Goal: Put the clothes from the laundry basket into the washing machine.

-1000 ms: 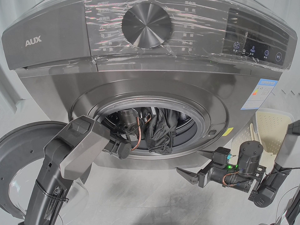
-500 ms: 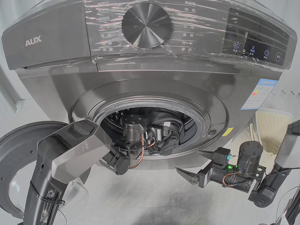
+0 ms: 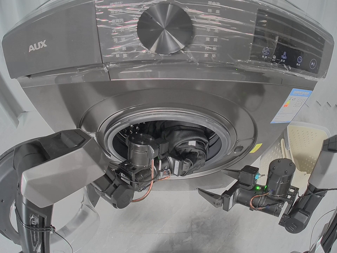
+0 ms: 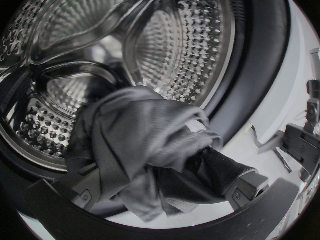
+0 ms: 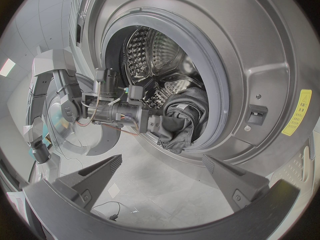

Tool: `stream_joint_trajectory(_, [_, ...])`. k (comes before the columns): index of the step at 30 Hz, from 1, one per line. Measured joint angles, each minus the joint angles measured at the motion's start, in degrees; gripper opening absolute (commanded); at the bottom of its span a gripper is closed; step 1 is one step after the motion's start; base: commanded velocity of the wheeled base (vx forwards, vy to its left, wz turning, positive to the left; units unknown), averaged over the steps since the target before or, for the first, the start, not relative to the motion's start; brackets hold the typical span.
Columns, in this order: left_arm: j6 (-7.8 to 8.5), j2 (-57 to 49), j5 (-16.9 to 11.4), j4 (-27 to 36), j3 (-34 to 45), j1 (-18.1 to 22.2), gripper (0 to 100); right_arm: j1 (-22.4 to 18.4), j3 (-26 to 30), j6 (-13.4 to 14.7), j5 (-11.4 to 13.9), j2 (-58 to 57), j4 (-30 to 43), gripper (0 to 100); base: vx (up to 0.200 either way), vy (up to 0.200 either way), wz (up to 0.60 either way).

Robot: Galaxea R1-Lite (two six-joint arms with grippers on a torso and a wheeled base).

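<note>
Left wrist view: left gripper [image 4: 165,189] jaws spread wide, dark garment [image 4: 143,134] draped across both, at 6 o'clock of washing machine [image 3: 175,99] opening. Right gripper [image 5: 161,157] wide, empty, 5 o'clock below the opening.

Below me the floor [image 3: 168,225] was pale grey tile with faint veining and a dull sheen. A thin dark cable [image 5: 111,214] lay looped on it. The wall [image 5: 43,17] beside me was made of large light panels with fine seams, and a bright rectangular light [image 5: 7,67] glowed farther off.
</note>
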Motion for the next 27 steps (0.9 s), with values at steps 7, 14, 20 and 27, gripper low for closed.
stream_joint_trajectory(7, [0.76,-2.01,-3.28,-0.22,2.49,-1.05,100,0.00,0.00,0.00,0.00,-0.01,-0.09,100,0.000,0.000,0.00])
stream_joint_trajectory(14, [0.71,-0.69,-4.51,-0.48,-1.40,-1.54,100,0.00,-0.04,-0.02,0.00,-0.01,-0.09,100,0.000,0.000,0.00])
stream_joint_trajectory(20, [0.29,3.75,-4.64,-1.07,-7.78,-1.62,100,0.00,-0.04,-0.04,0.00,-0.01,-0.09,100,0.000,0.000,0.00])
stream_joint_trajectory(27, [-0.26,9.48,-4.24,-1.73,-14.08,-1.49,0,0.00,-0.06,-0.06,0.00,0.00,-0.06,100,0.000,0.000,0.00])
